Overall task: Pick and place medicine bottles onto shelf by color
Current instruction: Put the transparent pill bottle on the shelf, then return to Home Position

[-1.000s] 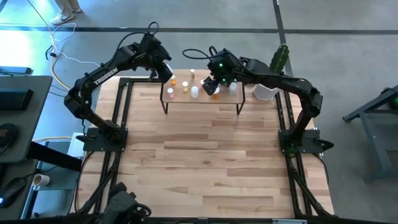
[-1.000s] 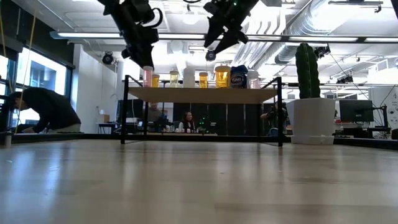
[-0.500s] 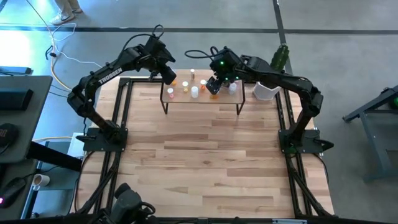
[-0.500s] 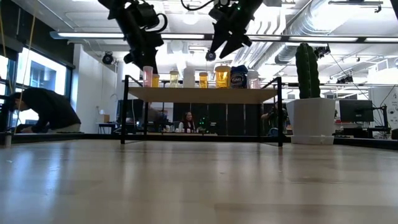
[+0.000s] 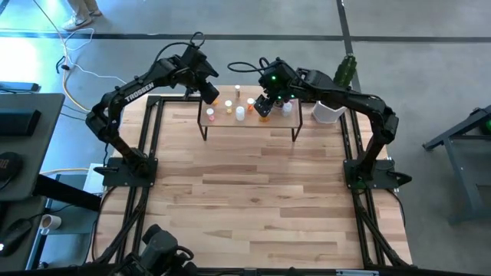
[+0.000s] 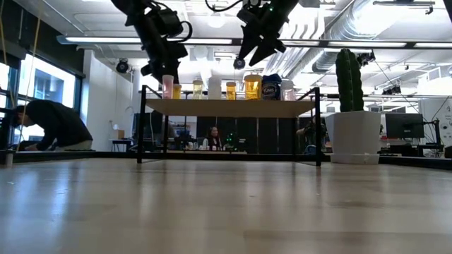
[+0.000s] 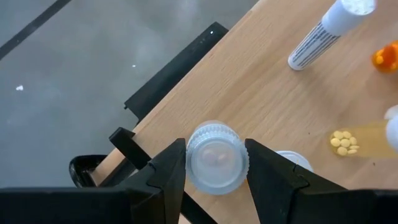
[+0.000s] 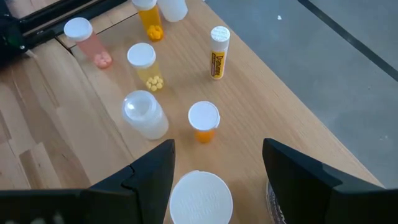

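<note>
The shelf (image 5: pixel 265 123) stands at the table's far side and carries several medicine bottles: a pink one (image 6: pixel 167 86) at its left end, orange and yellow ones, a clear one (image 8: pixel 140 109), a slim white-capped tube (image 8: pixel 217 43) and a blue one (image 6: pixel 271 88). My left gripper (image 7: pixel 216 171) hangs over the shelf's far left corner (image 7: pixel 205 37), shut on a small clear bottle (image 7: pixel 216 155). My right gripper (image 8: pixel 217 180) hovers open above a big white-capped yellow bottle (image 8: pixel 200 198), one finger on either side and clear of it. My left gripper pinches the clear bottle between its two fingers, one on each side of the ribbed cap (image 7: pixel 193 163). The fingers slant down from the table's left. The cap faces the wrist camera, and the bottle's body and base are hidden beneath it.
A white pot with a green cactus (image 5: pixel 328 113) stands just right of the shelf. The orange bottle's white cap (image 7: pixel 292 160) lies close behind one left finger. Bare tabletop (image 5: pixel 245 199) stretches in front of the shelf. People sit in the room beyond (image 6: pixel 49 127).
My left gripper has sunk a little toward the shelf's left end with the clear bottle and has rolled slightly about its own axis. It has stayed shut on the bottle.
</note>
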`<state>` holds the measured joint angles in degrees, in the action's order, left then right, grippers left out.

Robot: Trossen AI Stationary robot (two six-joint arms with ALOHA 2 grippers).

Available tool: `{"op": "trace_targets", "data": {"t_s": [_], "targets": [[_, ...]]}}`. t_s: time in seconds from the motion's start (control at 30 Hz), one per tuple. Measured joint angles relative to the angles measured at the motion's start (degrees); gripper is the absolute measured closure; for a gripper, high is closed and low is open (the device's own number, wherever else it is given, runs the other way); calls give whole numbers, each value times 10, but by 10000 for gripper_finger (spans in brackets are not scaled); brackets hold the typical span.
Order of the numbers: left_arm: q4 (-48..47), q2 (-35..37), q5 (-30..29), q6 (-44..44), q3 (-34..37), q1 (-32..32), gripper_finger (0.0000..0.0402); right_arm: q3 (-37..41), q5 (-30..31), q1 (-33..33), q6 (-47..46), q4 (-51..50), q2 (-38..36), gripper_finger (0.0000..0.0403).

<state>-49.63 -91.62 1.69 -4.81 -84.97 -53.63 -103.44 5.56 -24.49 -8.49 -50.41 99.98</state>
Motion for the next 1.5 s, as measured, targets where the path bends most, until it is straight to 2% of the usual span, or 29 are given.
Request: {"op": "trace_targets", "data": {"t_s": [0.4,0.8,1.03,1.5], "targets": [[-2,-8,-11,1,0,0,263,0,0,0,-4,0,0,169],[6,-8,-16,1,0,0,205,0,1,0,-4,0,0,169],[23,3,-26,-8,-1,-3,198,0,1,0,-4,0,0,169],[-72,19,-30,8,-157,10,199,0,0,0,0,1,0,169]]}}
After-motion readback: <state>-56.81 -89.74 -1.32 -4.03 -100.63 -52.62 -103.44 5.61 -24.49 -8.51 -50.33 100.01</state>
